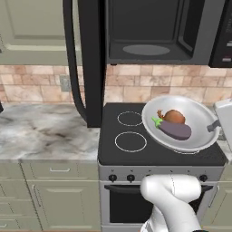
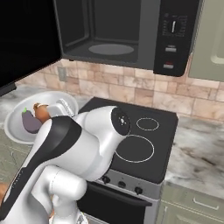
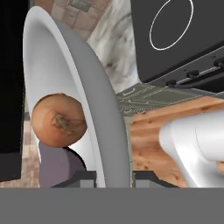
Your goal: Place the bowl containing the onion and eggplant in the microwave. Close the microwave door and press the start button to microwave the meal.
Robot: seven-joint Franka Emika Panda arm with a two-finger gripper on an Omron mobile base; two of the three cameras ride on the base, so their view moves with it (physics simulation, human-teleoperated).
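My hand (image 3: 113, 177) is clamped on the rim of the wide glossy white-grey bowl (image 1: 181, 122), held tilted in air over the black stovetop (image 1: 136, 136). Risk: tilt could let the round brown onion (image 1: 174, 116) & dark purple eggplant (image 1: 174, 130) roll out; rim could also hit the big black microwave (image 1: 149, 36) w/ its open cavity above.
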